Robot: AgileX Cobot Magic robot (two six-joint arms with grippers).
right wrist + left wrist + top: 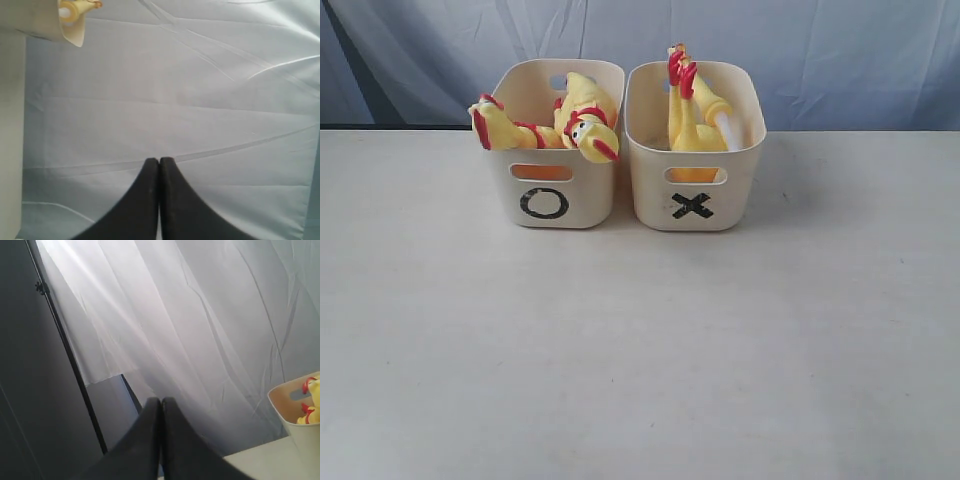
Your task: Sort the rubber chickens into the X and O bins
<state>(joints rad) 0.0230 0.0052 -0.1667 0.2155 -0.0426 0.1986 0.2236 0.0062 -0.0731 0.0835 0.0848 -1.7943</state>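
Yellow rubber chickens (pixel 582 122) sit in both cream bins, side by side at the back of the table (pixel 640 350). Two sprawl over the rim of the O bin (pixel 555 195), while a feet-up body and a white-tubed piece stand in the X bin (pixel 695 195). The left jaws and right jaws are each clenched on nothing, facing a pale curtain (pixel 200 315).

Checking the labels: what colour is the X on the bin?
Black. The X shows best in the exterior view.

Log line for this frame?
phase: sort looks done | O bin: chickens inside | X bin: chicken pieces inside | left jaws: shut, empty | right jaws: shut, empty
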